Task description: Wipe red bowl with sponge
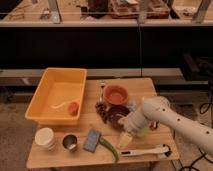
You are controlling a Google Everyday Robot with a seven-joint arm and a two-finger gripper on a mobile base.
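Note:
The red bowl [116,94] sits upright on the wooden table [55,159], just right of the yellow bin. The sponge [92,140], blue-grey face up, lies flat near the front edge, left of centre. My white arm reaches in from the right. Its gripper [127,133] points down and hangs open at the near side of a dark maroon bowl [116,114], below the red bowl and right of the sponge. It touches neither the red bowl nor the sponge. A pale green object [125,141] lies right under it, partly hidden.
A yellow bin [50,82] with a small orange item inside fills the table's left. Along the front stand a paper cup [45,138] and a metal cup [69,143]; a green item [110,148] and a white utensil [145,150] lie there too. Behind the table runs a dark counter.

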